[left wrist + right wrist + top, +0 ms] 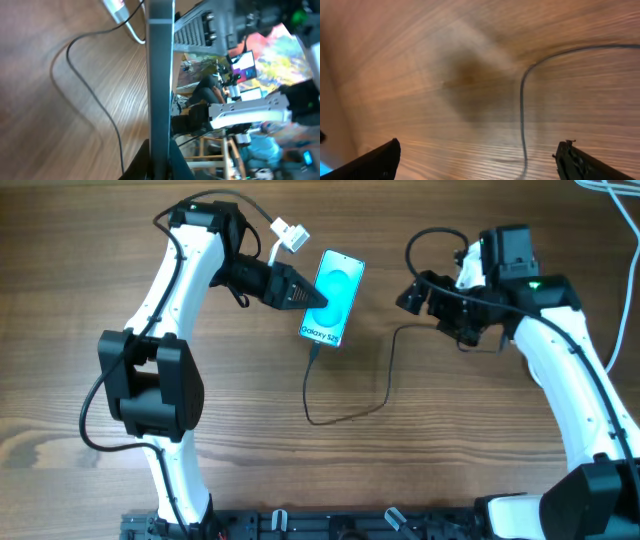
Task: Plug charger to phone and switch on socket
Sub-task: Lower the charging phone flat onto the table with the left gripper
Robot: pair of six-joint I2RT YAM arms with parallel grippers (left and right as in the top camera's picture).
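The phone (333, 292) is held up around the middle of the table (80, 240), a little toward the far side. Its cyan screen is lit and faces up, and its text end points toward the near edge. The left gripper (310, 298) reaches it from the left and is clenched on it. In the left wrist view the phone (160, 75) shows edge-on as a grey bar rising from between the two dark fingers (137, 167). The phone is raised off the wood.

The charger (345, 419) meets the phone's near edge with its tip. From above it looks seated there, though the joint is too small to be sure. From that end the thin black cable runs toward the near side and loops round to the right. It then climbs back toward the far side and bends right beneath the right gripper (438, 318).

The right gripper hovers to the right of the phone, apart from it, with its jaws spread wide and grasping nothing. Its wrist view shows the fingertips (375, 162) far apart at the bottom corners, with the black cable (521, 110) lying on the wood between them.

A white connector (292, 235) on a white lead sits just far-left of the phone, beside the left arm. A white cord (598, 187) crosses the far right corner.
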